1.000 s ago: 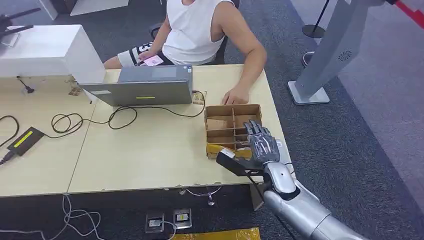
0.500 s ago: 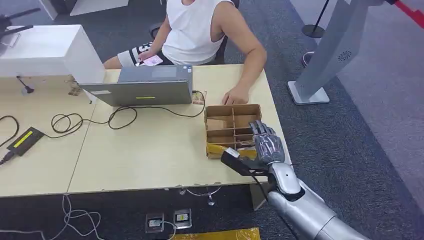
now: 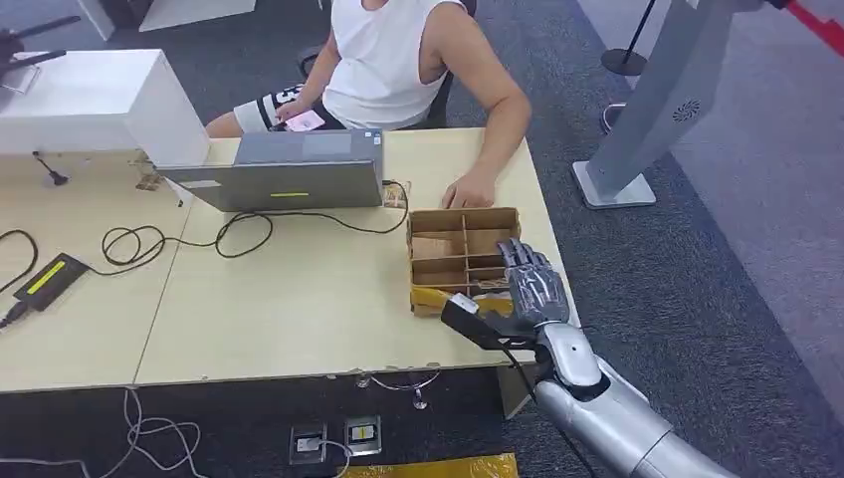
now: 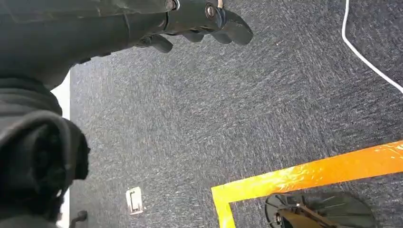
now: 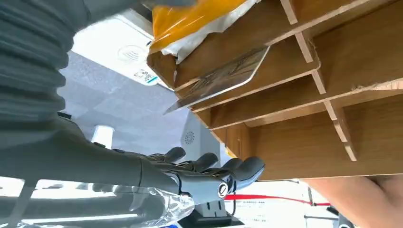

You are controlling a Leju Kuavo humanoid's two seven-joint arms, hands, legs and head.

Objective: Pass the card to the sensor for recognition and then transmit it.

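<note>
Down at my left side, my left hand hangs with fingers loosely curled, holding nothing. Rightward, the card leans in the divided box; my right hand hovers open, so reaching and pinching come next.

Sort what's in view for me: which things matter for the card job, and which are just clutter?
Job:
card, leaning in the cardboard divider box
right hand, open beside that box

Clutter:
laptop
black cables
black adapter
white box
seated person
</note>
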